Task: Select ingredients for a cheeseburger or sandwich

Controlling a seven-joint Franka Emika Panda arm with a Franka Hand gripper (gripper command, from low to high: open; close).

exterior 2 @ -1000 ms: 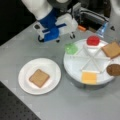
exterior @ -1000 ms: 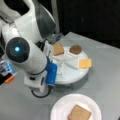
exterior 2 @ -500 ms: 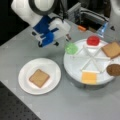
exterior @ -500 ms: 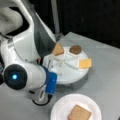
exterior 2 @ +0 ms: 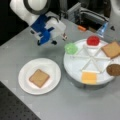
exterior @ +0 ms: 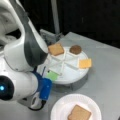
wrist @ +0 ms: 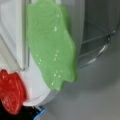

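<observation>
Gripper (exterior 2: 63, 37) hovers just beside lettuce (exterior 2: 71, 48) at segmented tray (exterior 2: 75, 72) edge — jaws are fully open. Risk: lettuce overhangs rim — a nudge could tip it onto bench (exterior 2: 75, 105).

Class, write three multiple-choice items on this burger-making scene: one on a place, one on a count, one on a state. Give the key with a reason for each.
1. Where does the lettuce piece lie?
A. on the paper plate
B. at the rim of the segmented tray
C. on the table

2. How many bread squares show in a front view?
A. one
B. two
C. four

3. What lies on the paper plate?
A. a single bread square
B. a finished sandwich
C. nothing

Key:
1 B, it overhangs the segmented tray edge, near the gripper.
2 B, one bread square on the plate, another bread square in the tray.
3 A, only that bread is there; cheese, patty and tomato sit in the tray.
</observation>
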